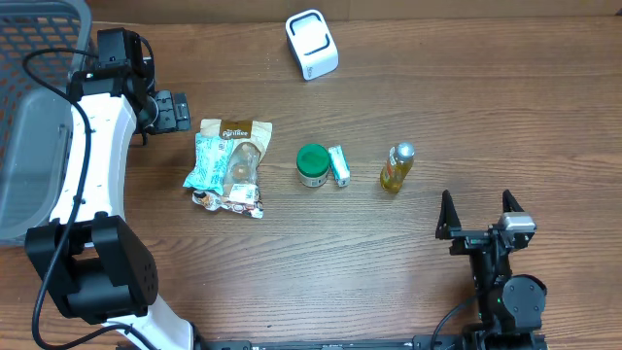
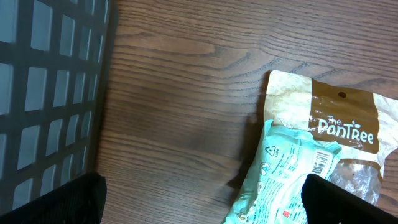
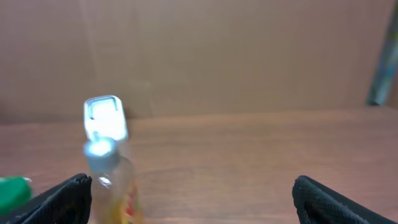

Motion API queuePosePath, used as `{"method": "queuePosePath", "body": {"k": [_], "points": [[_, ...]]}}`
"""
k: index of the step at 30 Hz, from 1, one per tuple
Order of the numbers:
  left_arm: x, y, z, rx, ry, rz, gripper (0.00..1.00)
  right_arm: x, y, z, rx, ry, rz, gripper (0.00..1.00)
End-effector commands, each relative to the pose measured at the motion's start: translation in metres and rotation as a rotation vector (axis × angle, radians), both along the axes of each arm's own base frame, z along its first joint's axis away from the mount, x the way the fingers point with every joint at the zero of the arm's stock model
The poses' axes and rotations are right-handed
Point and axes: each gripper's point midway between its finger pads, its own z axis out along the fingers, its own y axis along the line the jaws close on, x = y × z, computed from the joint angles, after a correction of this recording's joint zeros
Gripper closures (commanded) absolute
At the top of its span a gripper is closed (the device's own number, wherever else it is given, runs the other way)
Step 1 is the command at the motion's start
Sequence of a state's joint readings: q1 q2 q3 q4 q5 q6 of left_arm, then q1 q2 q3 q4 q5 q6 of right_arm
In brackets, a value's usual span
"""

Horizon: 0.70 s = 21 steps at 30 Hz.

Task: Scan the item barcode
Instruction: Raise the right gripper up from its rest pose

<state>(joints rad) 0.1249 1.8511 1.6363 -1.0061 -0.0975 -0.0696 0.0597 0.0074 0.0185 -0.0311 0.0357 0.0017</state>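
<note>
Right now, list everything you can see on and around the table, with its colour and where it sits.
scanner: one, white, far side of the table, near the middle
basket: one, grey, left edge
snack pouch: one, brown and cream, left of centre
packet: one, mint green, overlapping the pouch's left side
jar: one, green lid, centre
small box: one, green and white, just right of the jar
bottle: one, yellow, silver cap, right of centre
table: one, brown wood
left hand: one, black, open, between basket and pouch
right hand: one, black, open, near side, right
</note>
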Motion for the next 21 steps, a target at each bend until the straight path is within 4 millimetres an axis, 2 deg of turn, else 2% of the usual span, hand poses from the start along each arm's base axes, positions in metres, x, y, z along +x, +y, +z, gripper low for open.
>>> {"method": "queuePosePath", "body": {"k": [1, 6, 7, 13, 17, 21], "points": [[0.004, -0.002, 0.014, 0.0, -0.035, -0.025, 0.01, -0.003, 0.017, 0.017, 0.027, -0.058, 0.097, 0.0], [0.004, -0.002, 0.014, 0.0, -0.035, -0.025, 0.0, -0.016, 0.015, 0.061, 0.08, -0.099, 0.097, 0.0], [0.004, -0.002, 0.014, 0.0, -0.035, -0.025, 0.0, -0.022, 0.012, 0.075, 0.113, -0.105, 0.088, 0.0], [0.004, -0.002, 0.014, 0.0, -0.035, -0.025, 0.0, -0.046, 0.011, 0.13, 0.132, -0.105, 0.091, 0.0], [0.004, -0.002, 0.014, 0.0, -0.035, -0.025, 0.0, -0.054, 0.01, 0.157, 0.129, -0.064, 0.087, 0.0], [0.004, -0.002, 0.014, 0.0, -0.035, -0.025, 0.01, -0.05, 0.011, 0.177, 0.124, 0.027, 0.083, 0.0]]}}
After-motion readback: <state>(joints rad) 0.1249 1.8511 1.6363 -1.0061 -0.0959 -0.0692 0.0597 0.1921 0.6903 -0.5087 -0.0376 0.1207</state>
